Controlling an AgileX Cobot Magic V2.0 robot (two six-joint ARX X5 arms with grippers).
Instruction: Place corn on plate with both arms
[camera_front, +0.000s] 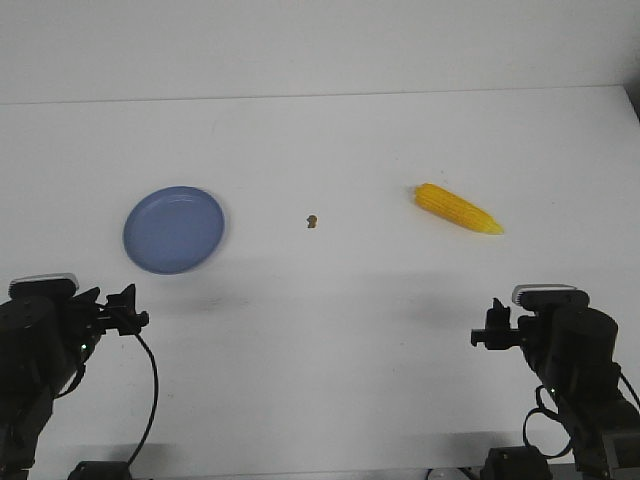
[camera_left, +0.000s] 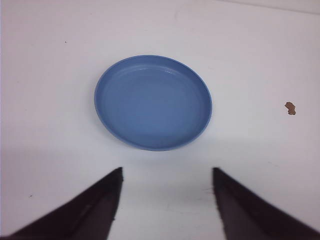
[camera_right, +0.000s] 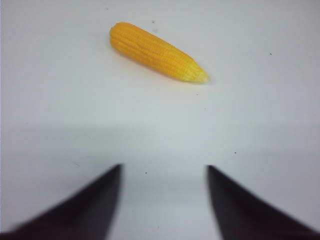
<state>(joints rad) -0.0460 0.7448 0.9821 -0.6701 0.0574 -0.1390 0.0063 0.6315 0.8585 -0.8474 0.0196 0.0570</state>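
Left gripper (camera_left: 166, 200): while it hangs high at the near edge, its jaws stand wide apart and bare.
Right gripper (camera_right: 163, 197): spread wide, nothing between the fingers.
Plate (camera_front: 174, 229): flat on the white table (camera_front: 330, 330), ahead of the left gripper.
Corn (camera_front: 458, 209): on the table ahead of the right gripper, well apart from the plate, tip pointing right.
Brown crumb (camera_front: 312, 220): between plate and corn.
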